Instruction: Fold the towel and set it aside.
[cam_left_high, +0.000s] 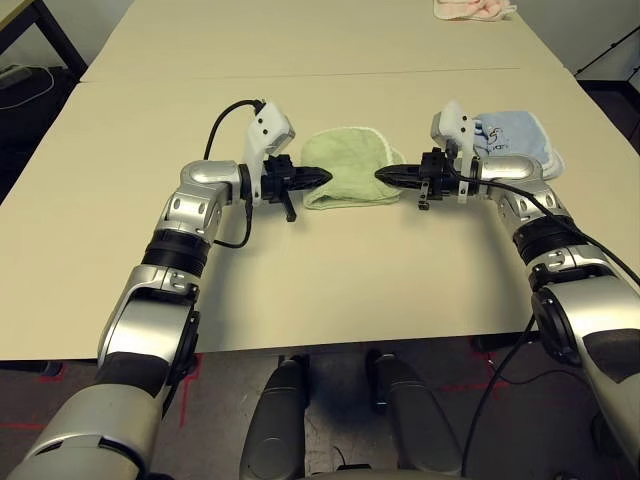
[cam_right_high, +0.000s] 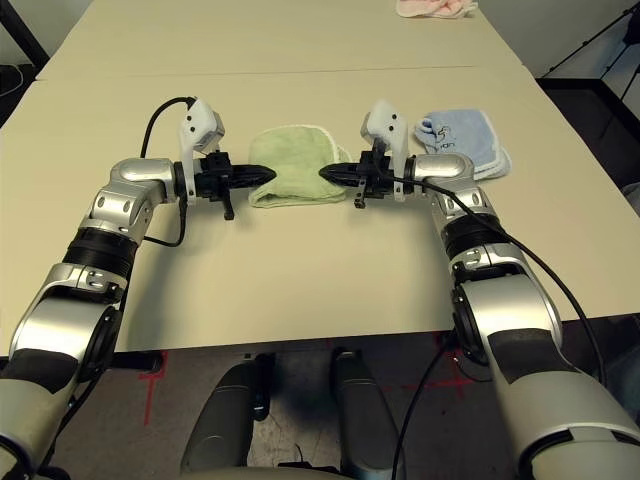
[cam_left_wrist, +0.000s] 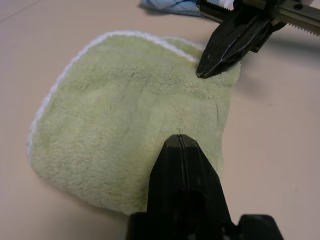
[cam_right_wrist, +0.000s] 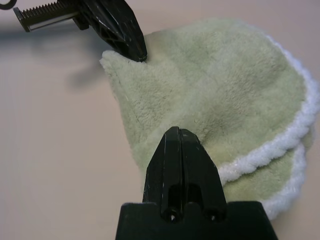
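Towel (cam_left_high: 345, 168), the light green one, lies folded over on the table (cam_left_high: 320, 280) between the two grippers, its white-edged layers stacked on the side away from the robot, so the folding looks done or nearly so and setting it aside is what remains. The left gripper (cam_left_high: 322, 177) has its black fingers pressed together with nothing between them, tip resting at the towel's near left edge. The right gripper (cam_left_high: 383, 174) is likewise closed and empty, tip touching the opposite edge, with a pale blue towel (cam_left_high: 520, 135) just behind its wrist.
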